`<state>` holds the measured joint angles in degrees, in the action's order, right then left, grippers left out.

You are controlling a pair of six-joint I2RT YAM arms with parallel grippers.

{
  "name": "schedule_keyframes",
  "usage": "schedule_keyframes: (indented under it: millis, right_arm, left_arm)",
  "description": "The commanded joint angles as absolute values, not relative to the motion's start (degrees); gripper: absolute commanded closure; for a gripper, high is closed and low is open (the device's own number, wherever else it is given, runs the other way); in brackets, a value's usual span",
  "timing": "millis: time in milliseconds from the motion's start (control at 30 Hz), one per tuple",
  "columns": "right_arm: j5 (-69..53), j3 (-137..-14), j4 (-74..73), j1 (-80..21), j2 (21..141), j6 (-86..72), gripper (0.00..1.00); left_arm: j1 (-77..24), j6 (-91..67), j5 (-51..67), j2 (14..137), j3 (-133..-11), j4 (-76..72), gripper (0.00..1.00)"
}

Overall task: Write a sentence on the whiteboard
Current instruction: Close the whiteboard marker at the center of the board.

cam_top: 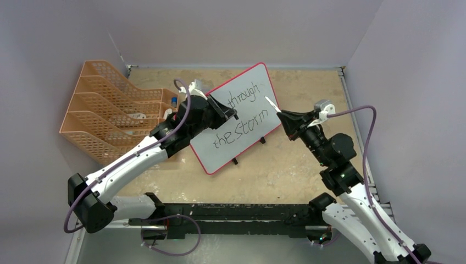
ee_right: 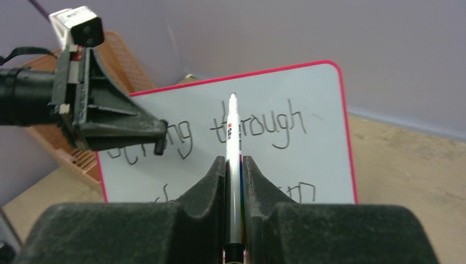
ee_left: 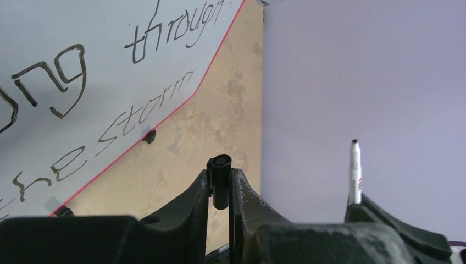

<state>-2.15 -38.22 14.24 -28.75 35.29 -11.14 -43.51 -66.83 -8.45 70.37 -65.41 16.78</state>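
Two lines of the sentence [cam_top: 242,118] look done | whiteboard [cam_top: 257,73] angled on worktop [cam_top: 308,82], nearer its back edge | right gripper [ee_right: 234,168] clamps marker [ee_right: 233,126], tip off the whiteboard so nothing smears | left gripper [ee_left: 220,190] pinches cap [ee_left: 221,164], prob for recapping

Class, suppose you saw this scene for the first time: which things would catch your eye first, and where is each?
The whiteboard sits slanted mid-table, red-framed, with the sentence in black handwriting ending "through the storm". Beside its right edge, the right arm's jaws pinch a white marker, tip toward the board. An orange mesh rack stands at the far left.
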Motion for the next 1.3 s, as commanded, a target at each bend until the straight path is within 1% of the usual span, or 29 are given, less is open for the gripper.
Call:
schedule_keyframes:
  millis: [0,167,300,533,967,1267]
  right_arm:
    - [-10.73,-36.97,24.11,-28.57,36.62,-12.97,1.00]
    - [-12.56,-35.68,28.28,-29.63,39.03,-13.90,1.00]
    - [-12.65,-34.98,31.63,-32.08,41.07,-14.35,1.00]
    - [-6.53,-34.49,34.58,-40.08,43.90,-12.95,1.00]
    - [-3.32,-33.49,34.57,-40.44,44.13,-13.42,1.00]
    - [-3.52,-33.67,33.73,-40.51,44.60,-13.49,1.00]
  left_arm:
    - [-43.44,-76.45,-14.04,67.05,-62.62,7.22,1.00]
    - [-43.39,-80.75,-17.37,65.16,-58.30,-0.74,1.00]
    - [-43.42,-83.35,-17.72,65.51,-57.90,-3.08,1.00]
    - [-43.39,-86.91,-17.36,65.74,-56.42,-6.75,1.00]
    - [-43.36,-89.45,-16.74,64.78,-54.77,-7.22,1.00]
    - [-43.27,-90.24,-16.11,64.77,-54.23,-8.54,1.00]
